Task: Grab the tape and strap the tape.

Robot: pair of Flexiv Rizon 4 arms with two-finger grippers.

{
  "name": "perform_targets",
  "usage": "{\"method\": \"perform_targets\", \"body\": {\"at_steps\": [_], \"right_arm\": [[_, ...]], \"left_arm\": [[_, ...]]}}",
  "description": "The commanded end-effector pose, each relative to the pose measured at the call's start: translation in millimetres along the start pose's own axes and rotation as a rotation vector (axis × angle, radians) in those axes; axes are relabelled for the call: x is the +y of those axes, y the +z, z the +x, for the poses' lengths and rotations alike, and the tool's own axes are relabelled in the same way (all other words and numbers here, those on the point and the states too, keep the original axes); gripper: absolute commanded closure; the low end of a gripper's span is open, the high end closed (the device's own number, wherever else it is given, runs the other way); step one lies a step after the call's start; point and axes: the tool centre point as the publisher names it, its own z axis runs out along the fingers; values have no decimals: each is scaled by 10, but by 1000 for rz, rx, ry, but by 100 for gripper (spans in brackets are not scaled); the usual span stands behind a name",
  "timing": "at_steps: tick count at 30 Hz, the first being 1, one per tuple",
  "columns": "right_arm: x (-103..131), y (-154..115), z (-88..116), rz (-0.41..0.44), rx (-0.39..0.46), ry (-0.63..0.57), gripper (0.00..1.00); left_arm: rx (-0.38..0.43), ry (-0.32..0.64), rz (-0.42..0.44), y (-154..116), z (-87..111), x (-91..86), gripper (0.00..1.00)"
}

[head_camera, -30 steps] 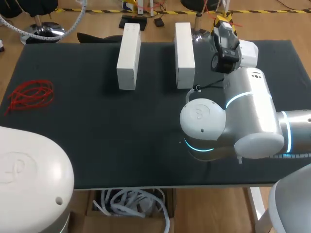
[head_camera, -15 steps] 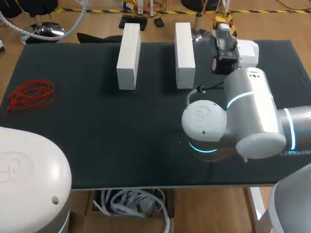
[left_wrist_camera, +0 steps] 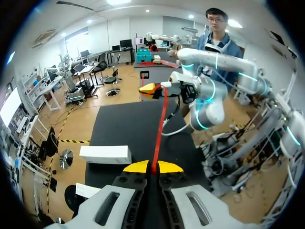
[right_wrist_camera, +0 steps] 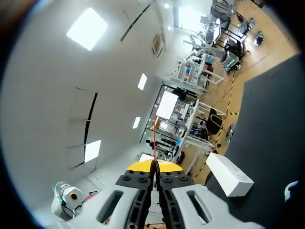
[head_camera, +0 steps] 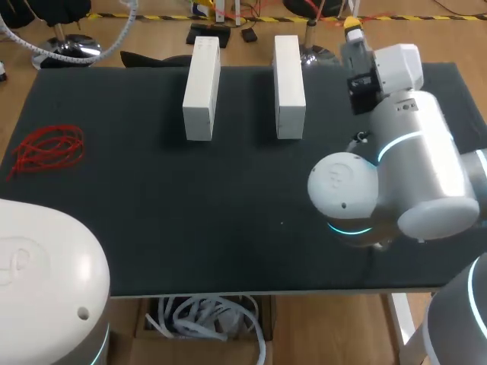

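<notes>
The white right arm (head_camera: 415, 175) is shifted rightward, and its yellow-tipped right gripper (head_camera: 352, 25) is carried toward the black table's (head_camera: 152, 220) far edge.

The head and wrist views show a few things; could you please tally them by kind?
White blocks: 2
Red tape bundle: 1
Red tape strand, stretched from left gripper to right gripper: 1
Total: 4

Red tape (left_wrist_camera: 159, 129), taut between both jaws

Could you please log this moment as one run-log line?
left gripper: shut on red tape | right gripper: shut on red tape | red tape: stretched between grippers | red bundle: on table
</notes>
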Motion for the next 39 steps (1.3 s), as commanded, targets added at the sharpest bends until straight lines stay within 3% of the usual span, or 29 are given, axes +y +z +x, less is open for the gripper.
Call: {"method": "perform_targets", "body": {"at_steps": [1,7,13,19,38,39], "right_arm": [[74,4,47,33,-12,-7,100],[61,25,81,15,-18,-30,100],[76,74,302,-98,-174,-364,100],[62,87,471,-141,-175,-489,100],[53,88,481,-141,-173,-495,100],[50,106,474,-140,-210,-487,100]], "left_arm": [[1,-1,-3,-5,-2,-3,100],[1,-1,-3,-5,-2,-3,100],[1,-1,-3,-5,-2,-3,100],[1,-1,-3,-5,-2,-3,100],[1,-1,-3,-5,-2,-3,100],[1,-1,-3,-5,-2,-3,100]]}}
